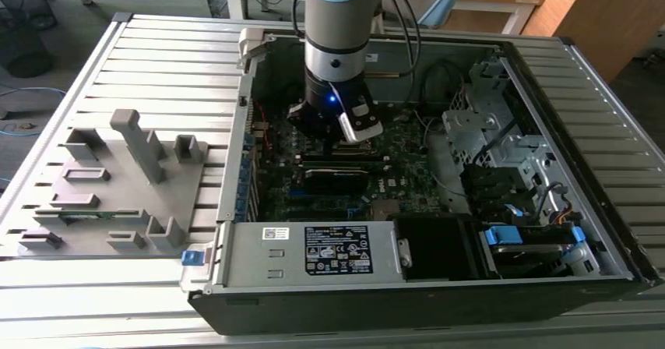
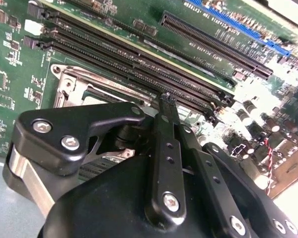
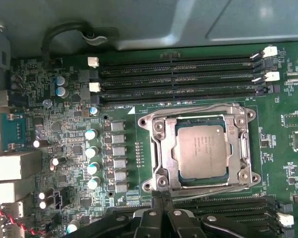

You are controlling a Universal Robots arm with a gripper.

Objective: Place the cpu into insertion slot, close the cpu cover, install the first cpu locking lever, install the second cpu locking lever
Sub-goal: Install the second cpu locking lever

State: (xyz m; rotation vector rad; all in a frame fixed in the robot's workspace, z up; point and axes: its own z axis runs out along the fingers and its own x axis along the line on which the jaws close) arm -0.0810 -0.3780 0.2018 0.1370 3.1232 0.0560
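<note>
1. Arm reaches down into the open computer case (image 1: 582,232), which lies on a slatted grey table (image 1: 156,61); the gripper (image 1: 348,135) hangs low over the motherboard (image 1: 400,150), near the middle of the board in the exterior view.
2. Gripper fingers: in the second wrist view the two black fingers (image 2: 165,144) come together at the tip with no gap visible and nothing seen between them, so they read as closed and empty. The first wrist view shows the same, fingers (image 3: 161,206) meeting at one point.
3. The cpu (image 3: 202,150) sits flat in the insertion slot (image 3: 175,171), dull grey-brown top facing up, square to the socket.
4. The cpu cover (image 3: 241,148) lies down flat around the chip, silvery frame on all four sides, chip showing through its window.
5. Thin wire levers run along the socket edges; can't tell whether they are latched.
6. Fingertips are just beside the socket's edge, on the side toward a bank of long black memory slots (image 3: 223,204); contact with the socket frame can't be told.
7. Another bank of memory slots (image 3: 179,77) with white clips runs along the opposite side of the socket.
8. A row of silver capacitors (image 3: 92,158) stands on the board beside the socket.
9. A grey fixture block (image 1: 114,185) rests on the table at the exterior view's left of the case.
</note>
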